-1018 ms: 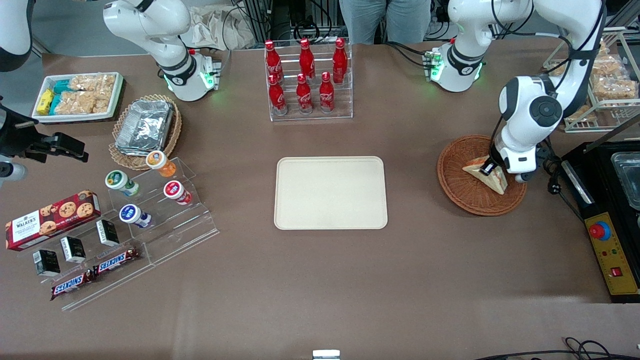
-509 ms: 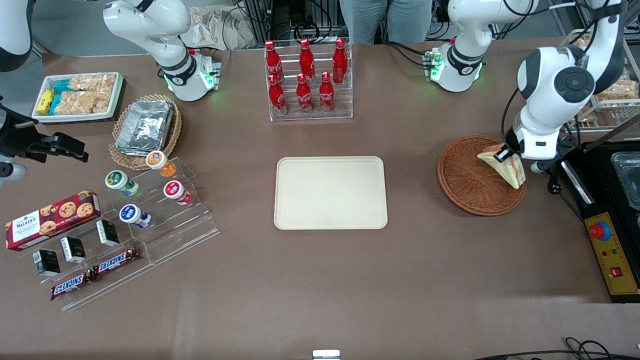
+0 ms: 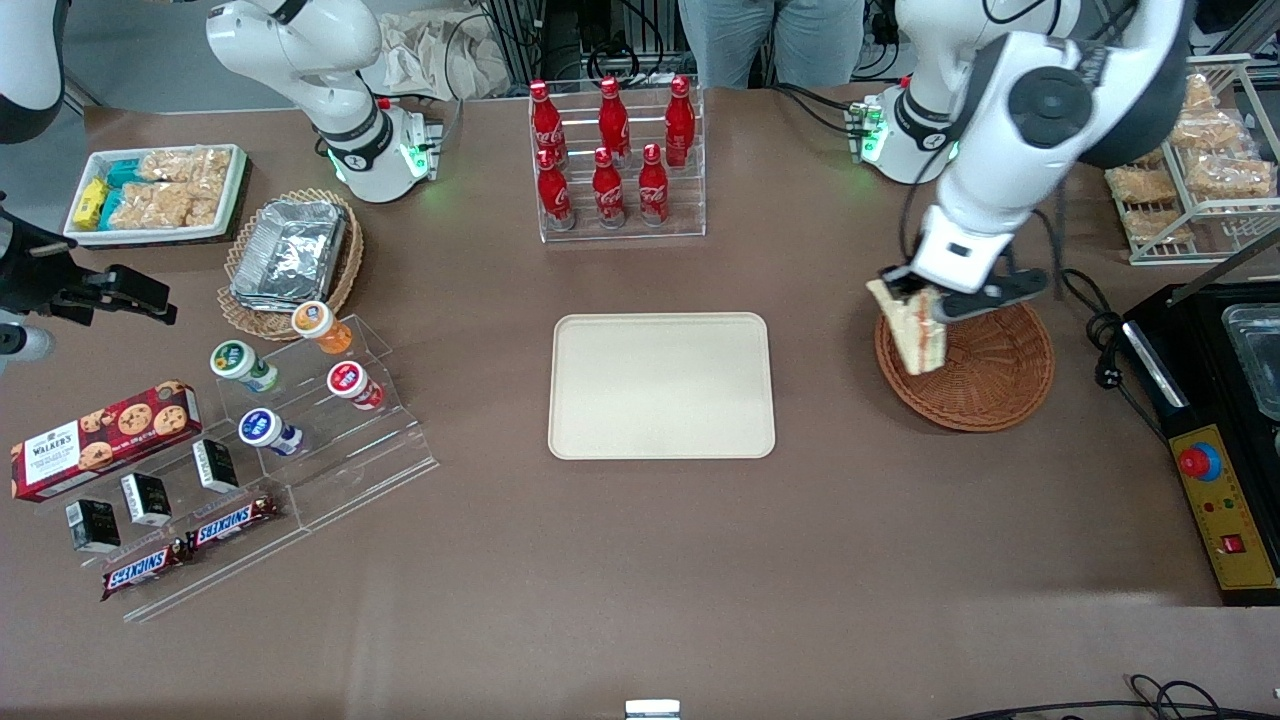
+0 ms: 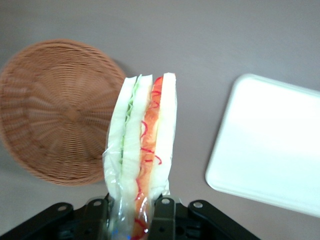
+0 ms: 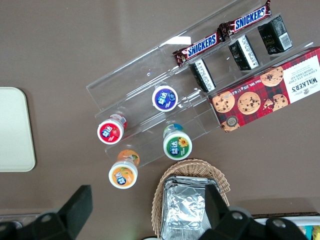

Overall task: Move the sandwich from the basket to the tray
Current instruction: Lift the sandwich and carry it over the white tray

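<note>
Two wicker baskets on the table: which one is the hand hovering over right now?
The reddish-brown basket at the working arm's end, now empty. The hand holds the sandwich above its rim. The paler basket holds foil trays.

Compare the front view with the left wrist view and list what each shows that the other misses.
Only the front view: the cola bottles, the snack rack, and the gripper from outside, above the basket's rim.

Only the left wrist view: the sandwich's cut edge close up, with red and green filling, pinched between the fingers.

Both: sandwich, basket and tray.
</note>
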Controlling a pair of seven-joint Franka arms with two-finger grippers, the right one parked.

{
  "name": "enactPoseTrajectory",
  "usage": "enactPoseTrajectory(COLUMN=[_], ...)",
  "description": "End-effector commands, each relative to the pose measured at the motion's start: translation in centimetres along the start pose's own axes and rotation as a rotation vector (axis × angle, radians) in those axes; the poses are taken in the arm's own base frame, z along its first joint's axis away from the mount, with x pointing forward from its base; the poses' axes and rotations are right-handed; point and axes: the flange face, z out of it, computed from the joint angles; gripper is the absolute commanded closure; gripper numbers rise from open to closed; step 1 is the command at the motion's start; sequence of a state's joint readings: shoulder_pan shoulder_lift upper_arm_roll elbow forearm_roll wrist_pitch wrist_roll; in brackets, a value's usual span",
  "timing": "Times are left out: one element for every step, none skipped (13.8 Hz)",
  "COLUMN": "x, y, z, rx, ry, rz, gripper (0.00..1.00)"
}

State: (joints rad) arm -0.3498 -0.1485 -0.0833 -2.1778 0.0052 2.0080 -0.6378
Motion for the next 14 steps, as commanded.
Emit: enactPoseTrajectory(x=[-0.4,-0.2,0.2,0.1,0.2,0.3,0.3,0.2,0.0,0.0,-0.6,-1.0,-1.3,-1.4], y=[6.4,7.9,9.2,10.5,11.1,11.4,11.8,12.3,12.9,13.2,14.3,14.9,15.4,15.6], z=[2.0,3.3,4.9,6.5,7.9,8.9,10.3,11.4,12.7,13.8,14.6,15.6,16.6,17.3], rx=[-0.015,-0.009,-0.004,-0.006,-0.01,-0.01,-0.003,-0.002,-0.003,-0.004,-0.015,-0.02,-0.023,-0.025], ry=[-0.02,-0.032,-0.042,-0.044,-0.045,-0.047,-0.06,-0.068,-0.073,-0.075,-0.067,-0.063,-0.059,-0.054], rz=[0.103,0.12,0.134,0.153,0.155,0.158,0.161,0.165,0.165,0.142,0.146,0.156,0.166,0.171], gripper=[1.0,1.0,1.0,1.0,1.0,1.0,1.0,1.0,1.0,1.0,1.0,1.0,1.0,1.0])
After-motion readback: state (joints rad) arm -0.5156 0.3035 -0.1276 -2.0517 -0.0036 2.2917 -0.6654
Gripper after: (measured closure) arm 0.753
